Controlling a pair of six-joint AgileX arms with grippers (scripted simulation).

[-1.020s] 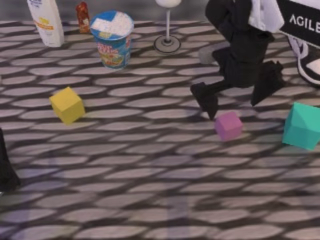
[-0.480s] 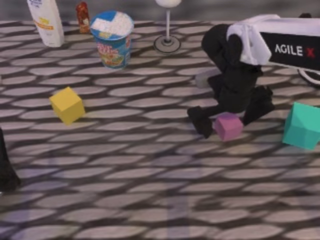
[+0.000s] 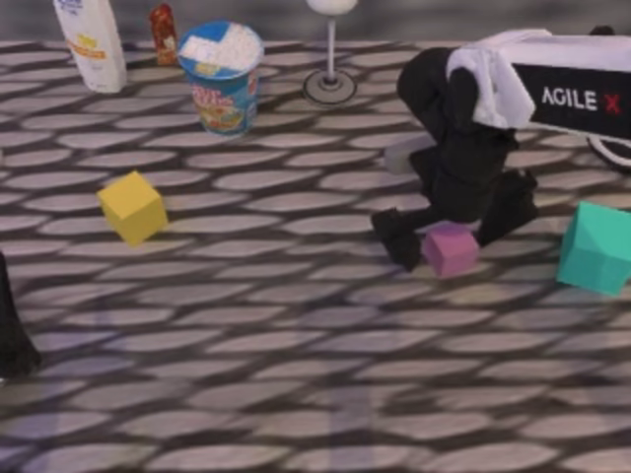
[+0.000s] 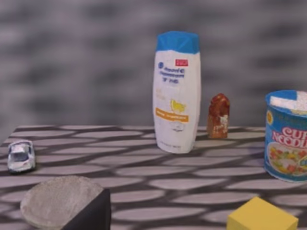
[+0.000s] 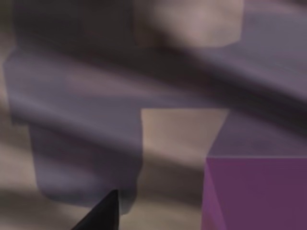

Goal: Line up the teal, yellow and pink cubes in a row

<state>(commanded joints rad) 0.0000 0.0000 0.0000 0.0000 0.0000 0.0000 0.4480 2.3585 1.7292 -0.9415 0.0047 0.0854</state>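
Now right end effector (image 3: 449,232) released, 2 fingers straddling pink cube (image 3: 451,247), left end effector parked at table's left edge, state unclear

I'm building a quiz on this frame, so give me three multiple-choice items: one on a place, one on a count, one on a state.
1. Which cube lies farthest to the table's left?
A. teal
B. yellow
C. pink

2. How many cubes are in the top view?
A. two
B. three
C. four

3. How does the right gripper stand?
A. open, its fingers either side of the pink cube
B. shut on the teal cube
C. parked far from every cube

Key:
1 B: the yellow cube sits left, while the pink cube and teal cube sit right.
2 B: only those three cubes show.
3 A: the right gripper is spread around the pink cube. The left gripper stays at the left edge.
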